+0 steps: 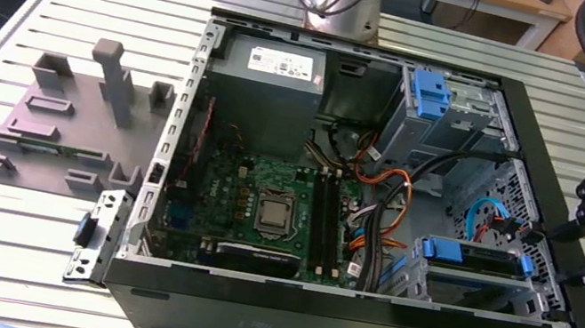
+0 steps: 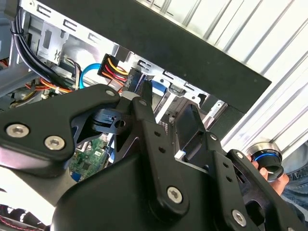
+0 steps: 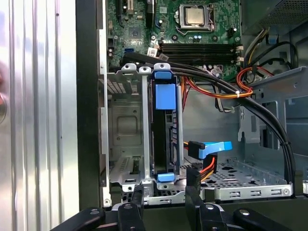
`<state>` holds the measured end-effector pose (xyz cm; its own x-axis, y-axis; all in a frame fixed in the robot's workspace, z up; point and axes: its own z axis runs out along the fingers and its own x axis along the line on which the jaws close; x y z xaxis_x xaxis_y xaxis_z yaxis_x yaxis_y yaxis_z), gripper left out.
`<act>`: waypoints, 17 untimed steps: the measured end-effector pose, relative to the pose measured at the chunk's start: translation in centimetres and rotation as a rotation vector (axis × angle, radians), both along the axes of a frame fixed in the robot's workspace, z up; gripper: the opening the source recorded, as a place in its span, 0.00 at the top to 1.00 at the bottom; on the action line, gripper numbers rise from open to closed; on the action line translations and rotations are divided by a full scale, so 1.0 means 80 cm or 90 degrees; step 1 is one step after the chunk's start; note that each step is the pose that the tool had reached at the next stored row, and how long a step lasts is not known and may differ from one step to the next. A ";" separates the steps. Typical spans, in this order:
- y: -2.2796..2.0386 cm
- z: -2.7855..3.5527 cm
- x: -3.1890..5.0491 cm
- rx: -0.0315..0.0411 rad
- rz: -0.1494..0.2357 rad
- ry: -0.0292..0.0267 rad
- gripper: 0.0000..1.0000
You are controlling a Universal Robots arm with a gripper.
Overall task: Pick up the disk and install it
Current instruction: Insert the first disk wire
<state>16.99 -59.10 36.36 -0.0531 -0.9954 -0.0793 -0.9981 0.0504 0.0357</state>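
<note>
The disk (image 3: 163, 130) stands on edge in a slot of the grey metal drive bay (image 3: 120, 125) inside the open computer case. Its dark body sits between blue caddy rails. In the exterior view the disk (image 1: 477, 256) lies in the bay near the case's right wall. My gripper (image 1: 579, 260) hangs just outside that wall, at the exterior view's right. In the first wrist view my gripper (image 3: 163, 199) is open, its two black fingers apart with nothing between them, a short way from the disk's blue end. The second wrist view has the gripper (image 2: 166, 108) over the case rim.
A grey slotted holder (image 1: 71, 125) stands on the ribbed table at the exterior view's left. A second blue bracket (image 1: 431, 94) sits on the far drive bay. Orange and black cables (image 3: 216, 91) run beside the disk. A hand on a round knob (image 2: 267, 163) is near the case.
</note>
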 end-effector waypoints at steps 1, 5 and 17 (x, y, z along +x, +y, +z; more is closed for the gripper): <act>0.0006 -0.0001 0.000 -0.0001 0.000 0.0000 0.53; 0.0051 -0.0009 0.000 0.0000 0.000 0.0000 0.53; 0.0165 -0.0023 0.000 0.0000 0.000 0.0000 0.53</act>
